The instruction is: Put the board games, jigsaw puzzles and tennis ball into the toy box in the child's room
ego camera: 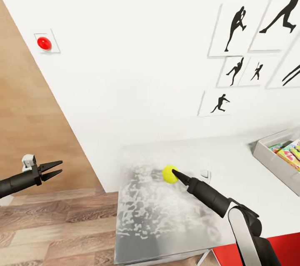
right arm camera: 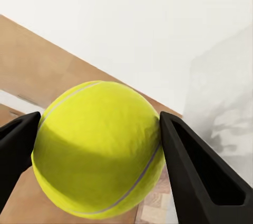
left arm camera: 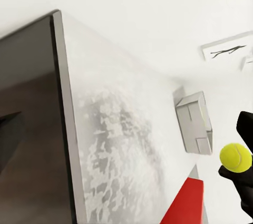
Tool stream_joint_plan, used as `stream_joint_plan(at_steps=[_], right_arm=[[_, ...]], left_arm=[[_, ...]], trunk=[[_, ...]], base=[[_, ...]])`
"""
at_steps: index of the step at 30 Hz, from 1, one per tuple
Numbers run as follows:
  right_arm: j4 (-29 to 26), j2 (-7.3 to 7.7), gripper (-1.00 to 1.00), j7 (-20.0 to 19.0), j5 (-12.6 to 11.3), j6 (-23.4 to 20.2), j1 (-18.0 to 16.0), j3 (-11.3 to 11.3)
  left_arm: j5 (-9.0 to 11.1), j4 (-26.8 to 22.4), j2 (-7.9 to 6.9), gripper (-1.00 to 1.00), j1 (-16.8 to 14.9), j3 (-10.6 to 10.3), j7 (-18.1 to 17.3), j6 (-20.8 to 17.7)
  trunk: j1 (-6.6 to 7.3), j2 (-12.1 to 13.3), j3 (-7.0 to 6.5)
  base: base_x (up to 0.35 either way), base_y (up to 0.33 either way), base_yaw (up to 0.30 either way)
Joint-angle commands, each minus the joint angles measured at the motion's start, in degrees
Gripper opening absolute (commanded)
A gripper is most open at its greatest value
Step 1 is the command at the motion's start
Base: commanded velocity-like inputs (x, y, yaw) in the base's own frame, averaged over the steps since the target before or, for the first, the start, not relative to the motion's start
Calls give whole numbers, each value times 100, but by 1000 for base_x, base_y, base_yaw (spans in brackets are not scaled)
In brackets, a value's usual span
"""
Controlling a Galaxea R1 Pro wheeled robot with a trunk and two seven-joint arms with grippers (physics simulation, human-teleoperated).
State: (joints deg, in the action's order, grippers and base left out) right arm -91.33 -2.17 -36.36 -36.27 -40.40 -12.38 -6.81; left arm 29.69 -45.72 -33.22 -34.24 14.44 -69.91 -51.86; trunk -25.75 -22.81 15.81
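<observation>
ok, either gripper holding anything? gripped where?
Right gripper holds the tennis ball, fingers on opposite sides at its widest part. Left gripper is open and holds nothing.

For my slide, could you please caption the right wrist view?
Right gripper with its jaws closed on the tennis ball, wall behind.

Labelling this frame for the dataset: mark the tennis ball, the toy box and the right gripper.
tennis ball (ego camera: 168, 173): head view, middle of its yellow surface.
toy box (ego camera: 266, 154): head view, its grey near wall.
right gripper (right arm camera: 100, 153): right wrist view, midway between the two fingertips, closed on the ball.
</observation>
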Motion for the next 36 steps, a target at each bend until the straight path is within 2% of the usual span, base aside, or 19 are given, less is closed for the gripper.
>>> stream_joint_plan(at_steps=[1, 17, 22, 26, 30, 33, 36], right_arm=[[-1, -5, -100, -18, -9, -35, -4, -13], [-5, 5, -100, -123, -3, 7, 16, -22], [-6, 7, -100, -444, -3, 246, 48, -22], [-7, 22, -100, -774, -3, 519, 196, -56], [-7, 260, -100, -864, -3, 614, 238, -61], [-7, 328, -100, -1035, -3, 631, 260, -64], [-7, 350, -100, -1197, -3, 639, 269, -65]], left_arm=[[19, 1, -1, 100, -4, -5, -5, -42], [33, -5, 2, 100, -4, -29, -5, -38], [40, -7, 0, 100, -4, -18, -18, -35], [25, -7, -1, 100, -4, -13, -271, -33], [20, -7, -7, 100, -4, -12, -449, -27], [24, -7, -9, 100, -3, -12, -540, -26], [16, -7, -12, 100, -2, -12, -971, -26]], trunk=[[-3, -11, 10], [-3, -11, -28], [-3, -11, -72], [-3, -11, -110], [-3, -11, -148], [-3, -11, -177], [-3, -11, -205]], base=[[0, 0, 0], [0, 0, -20], [-36, 0, -43], [-126, -63, -4], [-23, -104, -1], [-5, -118, 0], [-1, -228, 0]])
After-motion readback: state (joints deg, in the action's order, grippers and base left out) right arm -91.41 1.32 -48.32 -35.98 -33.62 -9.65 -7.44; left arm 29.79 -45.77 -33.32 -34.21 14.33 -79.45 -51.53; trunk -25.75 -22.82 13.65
